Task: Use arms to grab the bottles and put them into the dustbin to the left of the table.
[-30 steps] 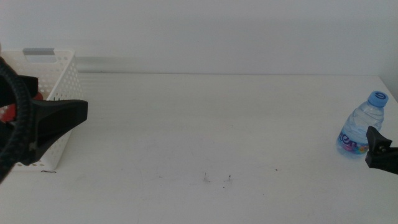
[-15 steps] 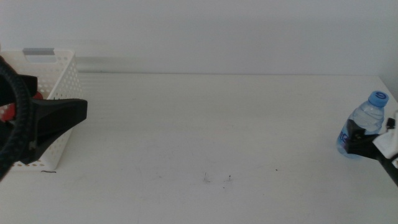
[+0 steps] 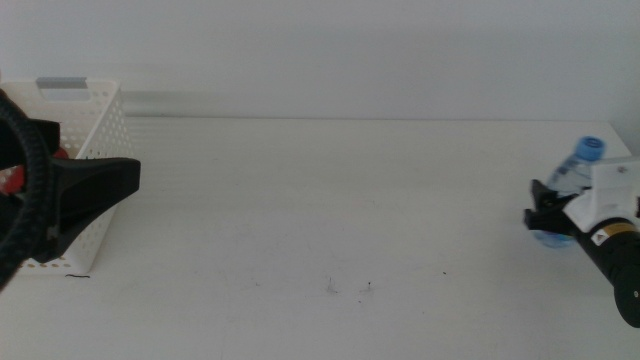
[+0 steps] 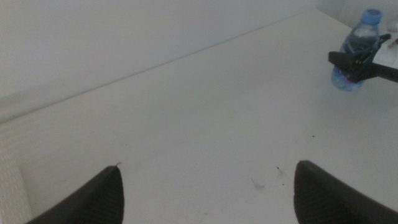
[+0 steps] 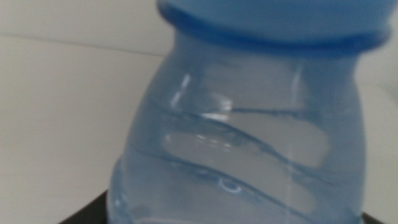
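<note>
From the middle camera you see the water bottle (image 3: 570,190) at the table's (image 3: 330,200) far right edge, your right gripper (image 3: 545,212) closed around it; the left gripper (image 3: 95,190) hangs beside the white basket (image 3: 95,120).

Your left wrist view shows its jaws spread wide, holding nothing.

Your right wrist view is filled by the blue-capped bottle (image 5: 249,143).

Clear water bottle (image 5: 249,149) w/ blue cap (image 5: 273,22), v. close, fills frame; white table (image 5: 56,112) behind.
</note>
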